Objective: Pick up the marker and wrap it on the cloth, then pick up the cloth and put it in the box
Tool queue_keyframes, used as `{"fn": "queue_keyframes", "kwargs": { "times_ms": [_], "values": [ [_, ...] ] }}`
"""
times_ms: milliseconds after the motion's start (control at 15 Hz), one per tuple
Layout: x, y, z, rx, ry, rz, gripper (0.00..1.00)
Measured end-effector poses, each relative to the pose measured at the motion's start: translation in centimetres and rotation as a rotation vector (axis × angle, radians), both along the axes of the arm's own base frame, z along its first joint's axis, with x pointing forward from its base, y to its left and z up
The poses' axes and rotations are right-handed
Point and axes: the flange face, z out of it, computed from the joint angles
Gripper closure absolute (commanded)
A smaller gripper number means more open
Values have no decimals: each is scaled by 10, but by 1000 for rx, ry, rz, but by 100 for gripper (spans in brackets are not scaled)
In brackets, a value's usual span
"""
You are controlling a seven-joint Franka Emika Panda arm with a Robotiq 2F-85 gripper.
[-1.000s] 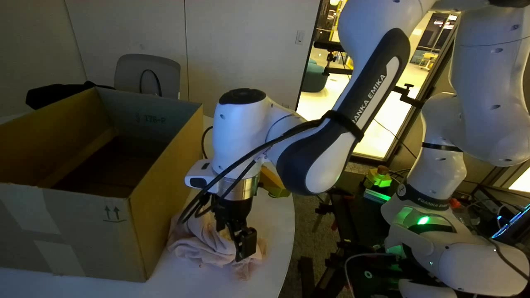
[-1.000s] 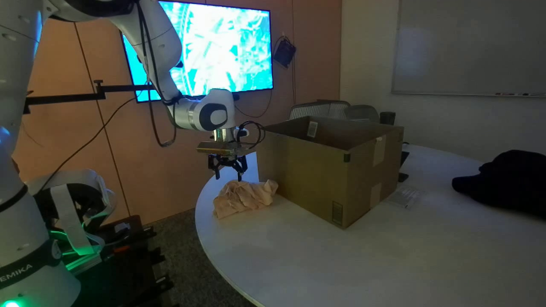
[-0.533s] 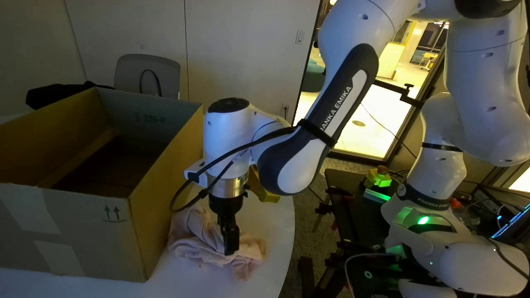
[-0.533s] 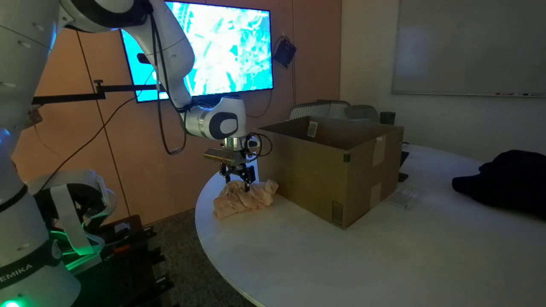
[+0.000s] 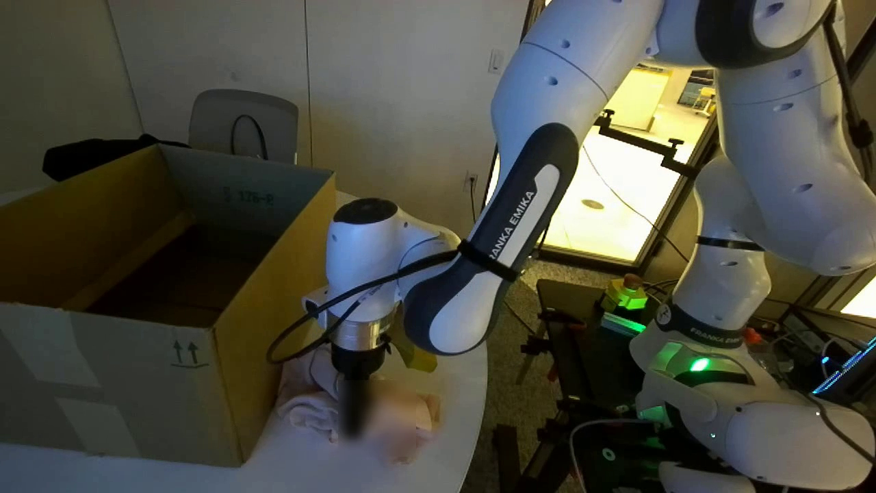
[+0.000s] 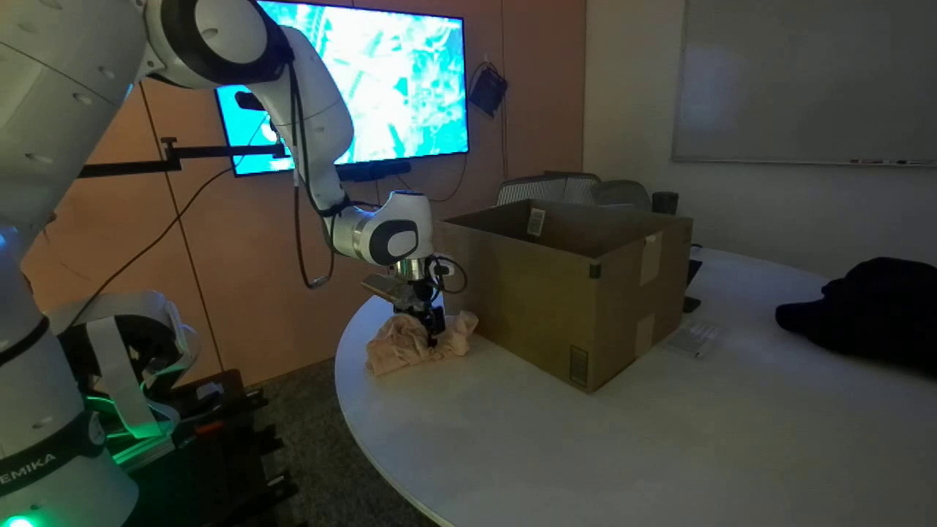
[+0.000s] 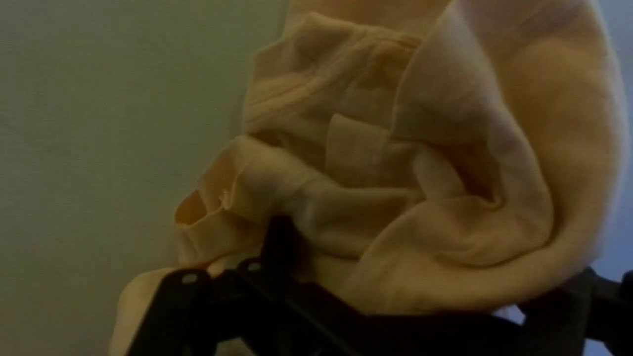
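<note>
The crumpled pale pink cloth lies on the white table beside the box; it also shows in an exterior view and fills much of the wrist view. My gripper is down at the cloth, pointing downward, with its fingers partly sunk in the folds. In the wrist view the gripper has its fingers wide apart with cloth folds between them. The open cardboard box stands right next to the cloth; its side wall also shows in an exterior view. The marker is not visible on the table.
The round white table has its edge close to the cloth. A black item and a clear plastic packet lie on the table past the box. A chair stands behind the box.
My gripper has come down from above into the cloth and shifted toward the box, turning noticeably. The cloth and the box look unmoved.
</note>
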Motion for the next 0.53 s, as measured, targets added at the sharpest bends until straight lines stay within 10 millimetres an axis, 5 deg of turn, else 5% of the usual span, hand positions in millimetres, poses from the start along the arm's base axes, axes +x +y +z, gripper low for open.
{"fn": "queue_keyframes", "kwargs": {
  "times_ms": [133, 267, 533],
  "values": [
    [-1, 0, -8, -10, -14, -33, 0],
    [-4, 3, -11, -30, -19, -44, 25],
    [-8, 10, -11, -70, -27, -33, 59]
  ]
}}
